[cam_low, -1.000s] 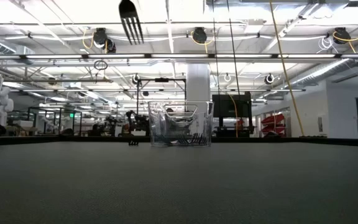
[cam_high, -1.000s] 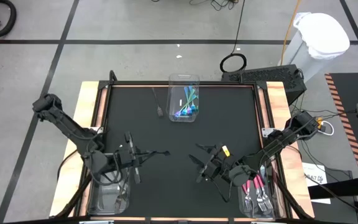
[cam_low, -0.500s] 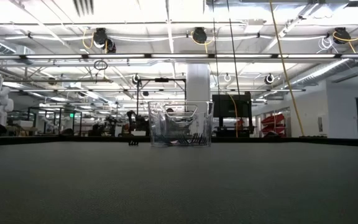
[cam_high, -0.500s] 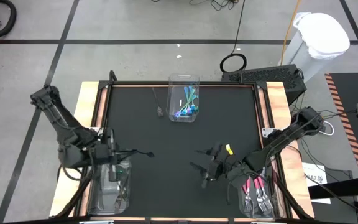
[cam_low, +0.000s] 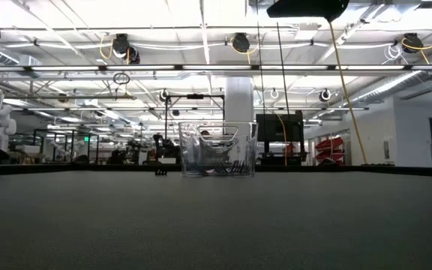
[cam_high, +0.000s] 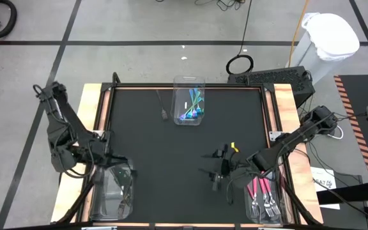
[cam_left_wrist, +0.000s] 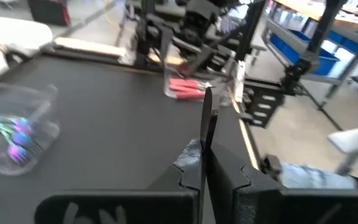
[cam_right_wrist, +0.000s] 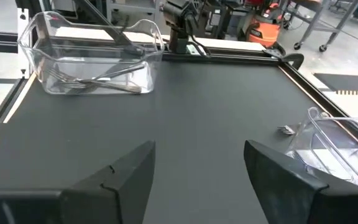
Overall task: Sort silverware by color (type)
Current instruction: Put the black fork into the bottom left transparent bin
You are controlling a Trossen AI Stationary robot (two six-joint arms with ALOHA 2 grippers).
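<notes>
My left gripper (cam_high: pixel 107 154) is at the table's left edge, by the far end of the clear left bin (cam_high: pixel 114 191), and is shut on a thin dark fork (cam_left_wrist: pixel 207 118). That bin holds dark forks (cam_right_wrist: pixel 92 78). My right gripper (cam_high: pixel 216 172) hangs open over the mat right of centre, with nothing between its fingers (cam_right_wrist: pixel 197 168). Another dark fork (cam_high: pixel 161 106) lies flat on the mat beside the far bin (cam_high: pixel 190 105), which holds teal and blue silverware (cam_left_wrist: pixel 11 134). Pink-handled pieces (cam_high: pixel 262 191) lie in the right bin. My left gripper pinches the dark fork (cam_left_wrist: pixel 205 144) between its two shut fingers (cam_left_wrist: pixel 229 171). The fork's free length (cam_left_wrist: pixel 207 102) sticks out past the fingertips, along the line of the fingers. It is lifted clear of the table and of the bin. Which end is gripped does not show.
The black mat (cam_high: pixel 171 147) is bare between the three bins but for the fork beside the far one. A raised wooden frame (cam_high: pixel 91 102) borders it. In the low view the far bin (cam_low: pixel 217 150) stands mid-table and part of an arm (cam_low: pixel 306 7) hangs at the top.
My left gripper has carried the dark fork from the mat's middle left toward the table's left edge, rolling its wrist on the way; the fork has left the low view. My right gripper has turned at the wrist almost in place and stayed open.
</notes>
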